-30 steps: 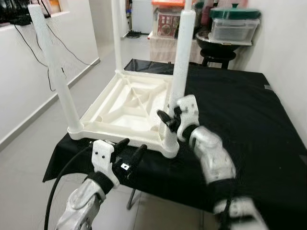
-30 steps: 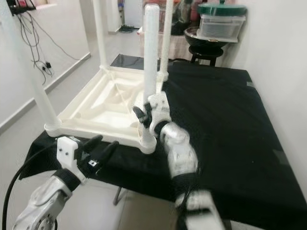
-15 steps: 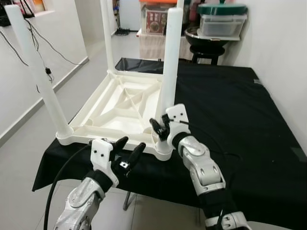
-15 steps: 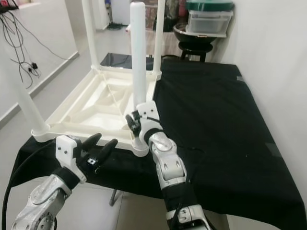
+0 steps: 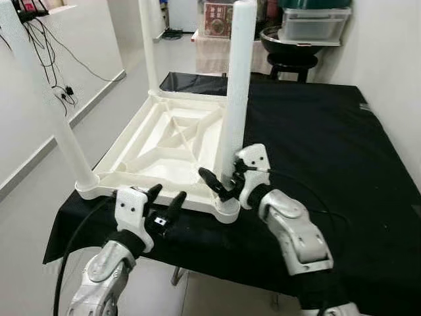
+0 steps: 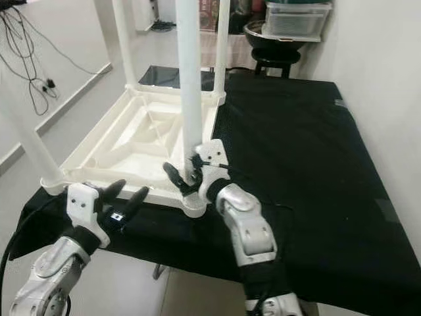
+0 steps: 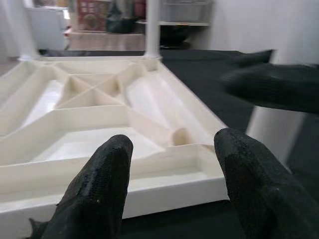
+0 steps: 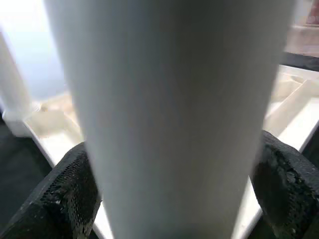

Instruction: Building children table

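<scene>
Bright, even indoor light; head views sharp, wrist views soft up close.

The head views were well lit, with no hard shadows on the black cloth (image 5: pixel 316 125), which stayed deep and nearly featureless. The white tabletop (image 5: pixel 168 141) read cleanly, soft shading marking its ribs, and the near leg (image 5: pixel 237 85) was close to blown out along its upper part. Straight lines bowed slightly toward the frame edges. In the left wrist view the fingers (image 7: pixel 99 194) were large, dark and blurred, and the background clutter was soft. In the right wrist view the leg (image 8: pixel 169 114) was a pale, out-of-focus column shaded grey down one side, with bluish light behind.
</scene>
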`<state>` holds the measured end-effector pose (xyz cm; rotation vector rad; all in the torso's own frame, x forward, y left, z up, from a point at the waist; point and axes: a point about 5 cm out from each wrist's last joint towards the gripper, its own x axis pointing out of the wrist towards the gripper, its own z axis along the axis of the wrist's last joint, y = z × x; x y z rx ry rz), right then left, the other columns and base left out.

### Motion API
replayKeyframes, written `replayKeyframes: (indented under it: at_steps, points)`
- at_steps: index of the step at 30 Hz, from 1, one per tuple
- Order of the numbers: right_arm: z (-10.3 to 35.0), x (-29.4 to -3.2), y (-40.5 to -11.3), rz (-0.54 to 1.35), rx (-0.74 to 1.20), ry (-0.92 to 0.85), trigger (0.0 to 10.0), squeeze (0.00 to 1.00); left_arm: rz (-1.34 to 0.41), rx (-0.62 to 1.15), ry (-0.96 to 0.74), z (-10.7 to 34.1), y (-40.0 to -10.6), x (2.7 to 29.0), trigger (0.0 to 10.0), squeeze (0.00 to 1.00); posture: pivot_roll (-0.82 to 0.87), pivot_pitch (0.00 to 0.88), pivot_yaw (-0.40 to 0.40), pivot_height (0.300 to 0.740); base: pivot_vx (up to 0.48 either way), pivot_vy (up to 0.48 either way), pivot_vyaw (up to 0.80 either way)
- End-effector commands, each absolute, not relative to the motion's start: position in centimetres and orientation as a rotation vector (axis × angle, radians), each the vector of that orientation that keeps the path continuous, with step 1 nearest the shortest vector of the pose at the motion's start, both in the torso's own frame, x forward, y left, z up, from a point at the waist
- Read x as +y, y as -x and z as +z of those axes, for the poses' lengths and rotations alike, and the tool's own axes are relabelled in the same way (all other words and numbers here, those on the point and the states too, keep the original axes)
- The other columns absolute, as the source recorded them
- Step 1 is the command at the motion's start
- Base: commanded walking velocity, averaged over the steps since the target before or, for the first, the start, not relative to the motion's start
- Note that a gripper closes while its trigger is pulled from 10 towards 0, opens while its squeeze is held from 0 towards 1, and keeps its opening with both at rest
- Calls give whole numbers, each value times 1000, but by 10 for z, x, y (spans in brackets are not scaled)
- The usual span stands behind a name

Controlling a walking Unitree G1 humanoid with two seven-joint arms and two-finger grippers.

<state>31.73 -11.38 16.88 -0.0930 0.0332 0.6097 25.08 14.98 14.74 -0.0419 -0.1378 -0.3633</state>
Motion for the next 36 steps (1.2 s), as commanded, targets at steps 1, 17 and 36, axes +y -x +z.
replayKeyframes:
  at_steps: [1,17,36]
  points:
    - [167,-114,-315,625,43,80,10000,1000,-345,-112,14,144,-251,154,10000,0,0,17,-16,740,0,0,0]
    - [138,-159,-282,591,193,98,10000,0,-254,-16,-54,138,-217,162,10000,0,-3,48,2,740,0,0,0]
    - [124,-177,-265,389,271,134,10000,0,-176,69,-79,126,-215,170,10000,0,-20,41,7,740,0,303,0]
